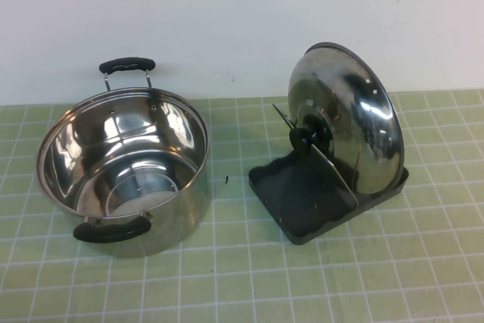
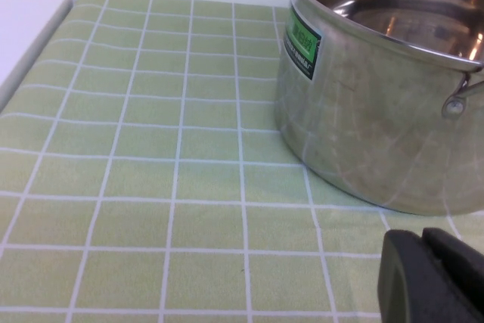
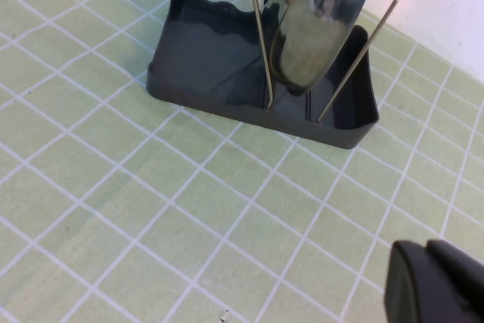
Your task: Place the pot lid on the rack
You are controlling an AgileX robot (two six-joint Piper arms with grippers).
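The lid (image 1: pixel 349 130) stands on edge in the rack (image 1: pixel 302 200), between its wires, nearer the right gripper (image 3: pixel 439 281) than the left gripper (image 2: pixel 431 274) by the pot (image 1: pixel 125 168); both are shut on nothing.

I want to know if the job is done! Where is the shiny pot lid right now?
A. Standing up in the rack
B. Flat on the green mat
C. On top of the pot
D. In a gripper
A: the pot lid stands on edge in the rack, between its wire uprights, while the pot is open; the left gripper and right gripper show only at their own cameras' edges, holding nothing.
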